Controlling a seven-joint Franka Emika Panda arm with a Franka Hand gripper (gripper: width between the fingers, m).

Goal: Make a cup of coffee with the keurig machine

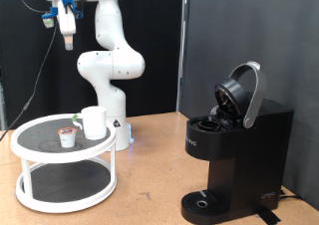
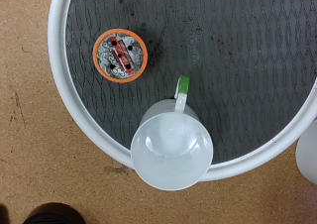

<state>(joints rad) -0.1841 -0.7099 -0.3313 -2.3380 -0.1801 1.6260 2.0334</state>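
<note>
Lid up on the black keurig machine (image 1: 235, 145), white cup (image 1: 94, 121) waiting on the tray (image 1: 40, 150), gripper (image 1: 66, 34) high above, its opening impossible to tell.

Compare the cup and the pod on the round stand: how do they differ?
Size: the cup is clearly wider and taller than the pod.
Colour: the cup is white with a green patch on its handle; the pod has an orange rim around a dark, reddish top.
Form: the cup is open-topped with a side handle; the pod has none.
Shared: both stand upright on the white round stand, apart from the gripper high above.
</note>
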